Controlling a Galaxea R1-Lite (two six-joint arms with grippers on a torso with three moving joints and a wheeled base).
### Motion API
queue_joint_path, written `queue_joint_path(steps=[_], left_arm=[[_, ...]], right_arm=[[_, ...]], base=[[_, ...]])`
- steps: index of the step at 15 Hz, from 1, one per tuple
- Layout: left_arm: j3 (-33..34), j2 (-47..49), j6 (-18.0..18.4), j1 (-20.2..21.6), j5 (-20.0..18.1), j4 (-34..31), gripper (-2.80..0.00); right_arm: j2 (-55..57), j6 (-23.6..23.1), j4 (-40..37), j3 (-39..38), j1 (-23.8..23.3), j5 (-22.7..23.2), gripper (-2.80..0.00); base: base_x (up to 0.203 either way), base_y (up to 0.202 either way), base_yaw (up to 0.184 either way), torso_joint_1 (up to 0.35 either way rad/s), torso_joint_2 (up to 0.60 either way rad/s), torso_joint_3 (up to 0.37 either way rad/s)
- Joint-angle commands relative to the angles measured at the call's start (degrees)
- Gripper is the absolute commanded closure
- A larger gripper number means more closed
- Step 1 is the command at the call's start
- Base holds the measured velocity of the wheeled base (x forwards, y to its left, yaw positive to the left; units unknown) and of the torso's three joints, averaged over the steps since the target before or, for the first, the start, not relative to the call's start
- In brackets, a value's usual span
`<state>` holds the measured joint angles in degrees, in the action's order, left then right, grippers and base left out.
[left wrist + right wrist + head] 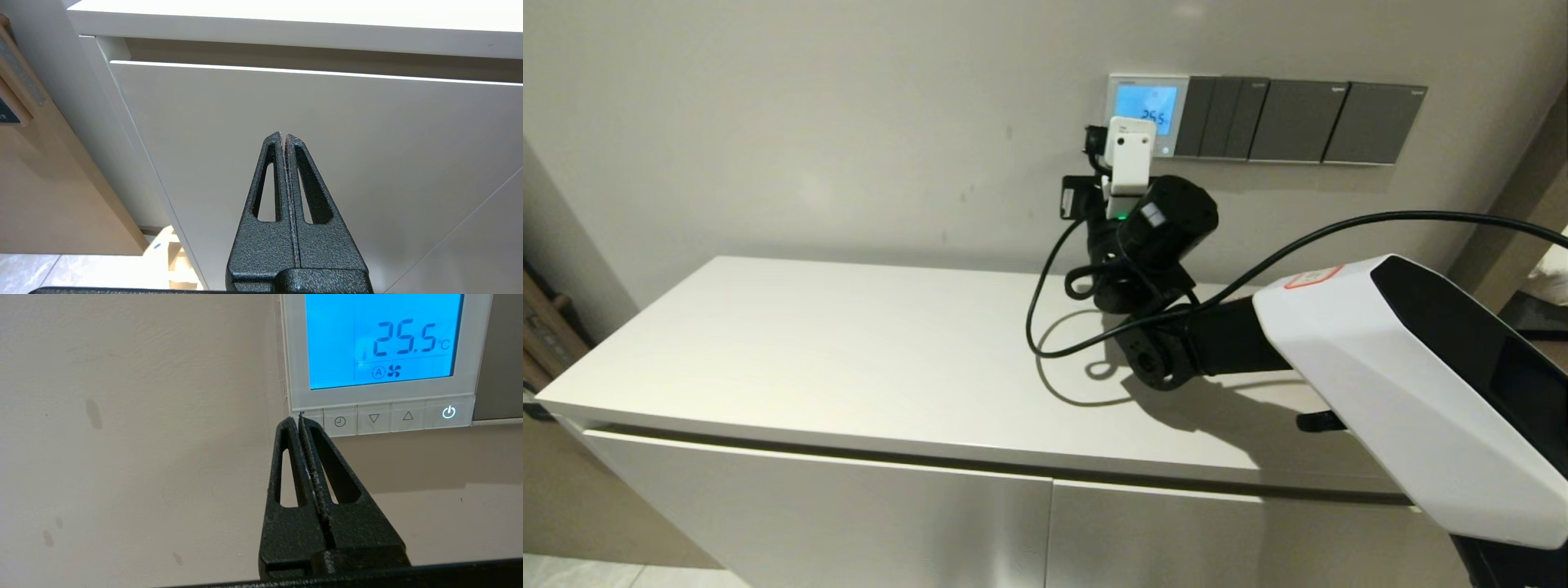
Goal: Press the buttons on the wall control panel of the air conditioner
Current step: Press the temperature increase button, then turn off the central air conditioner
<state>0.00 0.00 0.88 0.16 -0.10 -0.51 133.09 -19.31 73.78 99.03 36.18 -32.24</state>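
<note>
The control panel (380,355) is mounted on the far wall above the white cabinet (849,359), at the left end of a line of dark grey switch plates (1298,121). Its screen (382,339) glows blue and reads 25.5. Along its bottom edge runs the row of buttons (390,416): a clock, a down arrow, an up arrow and a lit power symbol show, and the leftmost is mostly hidden behind the fingertips.

To press well, the arm should push straight toward the wall, gently, with the tip centred on 1 button and off the seam beside it.

The right gripper (300,416) is fully closed, holds nothing, and its tip sits at the leftmost button; actual contact I cannot confirm. The left gripper (284,136) hangs low before the cabinet front, closed and empty.
</note>
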Motion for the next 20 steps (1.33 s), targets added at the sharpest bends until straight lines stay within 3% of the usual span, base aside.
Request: queue_joint_path(steps=[1, 5, 11, 16, 20], left_arm=[[0.0, 0.1, 0.0, 0.0, 0.0, 0.1, 0.0], [0.0, 0.0, 0.0, 0.0, 0.0, 0.0, 0.0], [0.0, 0.1, 0.0, 0.0, 0.0, 0.1, 0.0], [0.0, 0.1, 0.0, 0.0, 0.0, 0.0, 0.0], [0.0, 0.0, 0.0, 0.0, 0.0, 0.0, 0.0]], right_arm=[[-1.4, -0.1, 0.6, -1.7, 0.0, -0.2, 0.0], [-9.3, -0.3, 1.1, -10.4, 0.1, -0.8, 0.0], [-25.1, -0.9, 1.5, -30.7, -3.1, -0.8, 0.0], [-46.5, -0.9, -1.7, -53.3, -11.1, -2.0, 0.0], [-65.2, -0.8, -10.6, -69.0, -22.4, -2.4, 0.0]], base=[[0.0, 0.0, 0.0, 0.0, 0.0, 0.0], [0.0, 0.0, 0.0, 0.0, 0.0, 0.0], [0.0, 0.0, 0.0, 0.0, 0.0, 0.0], [0.0, 0.0, 0.0, 0.0, 0.0, 0.0], [0.0, 0.0, 0.0, 0.0, 0.0, 0.0]])
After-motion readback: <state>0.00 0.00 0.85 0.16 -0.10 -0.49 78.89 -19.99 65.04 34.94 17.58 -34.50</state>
